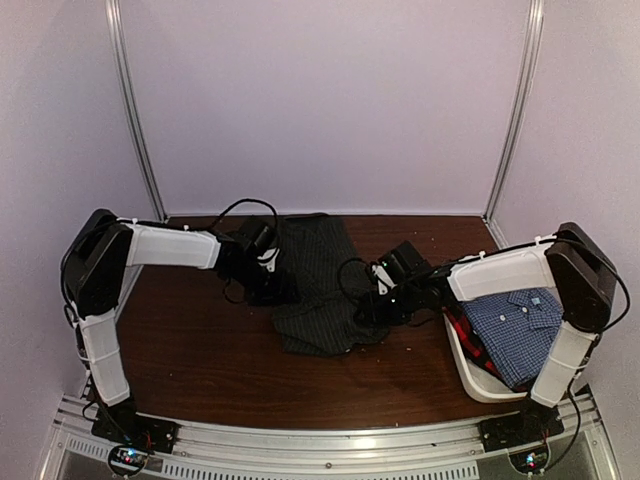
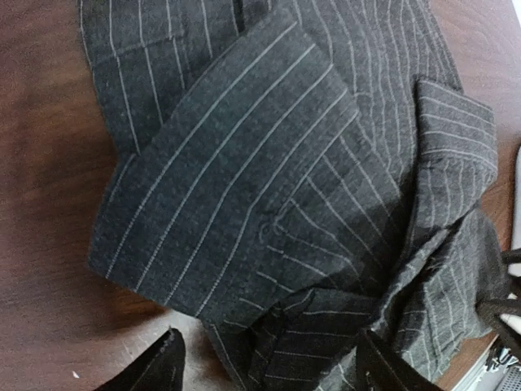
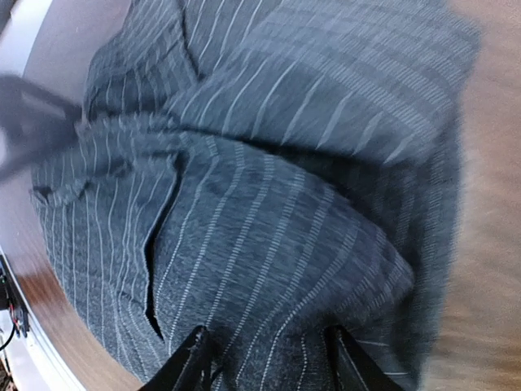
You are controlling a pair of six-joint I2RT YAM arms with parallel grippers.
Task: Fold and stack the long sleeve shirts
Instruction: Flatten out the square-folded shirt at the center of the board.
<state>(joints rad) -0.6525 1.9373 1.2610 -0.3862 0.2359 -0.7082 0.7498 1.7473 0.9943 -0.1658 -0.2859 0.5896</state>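
Blue-white checked shirt (image 1: 515,325) lies nearest, on top in the white plastic tub (image 1: 470,382) at the table's (image 1: 200,345) right near corner, with a red-and-dark shirt (image 1: 468,338) showing at its left edge. Further in, mid-table, the black pinstriped shirt (image 1: 320,290) lies rumpled, with folds overlapping. The right gripper (image 1: 375,300) is down on its right edge, fingers (image 3: 191,362) apart with a fold between them; the blurred wrist view does not show whether they pinch it. The left gripper (image 1: 272,285) is at the shirt's left edge, fingers (image 2: 167,366) spread wide over the cloth, holding nothing. The shirt's far end reaches almost to the back wall (image 1: 330,100).
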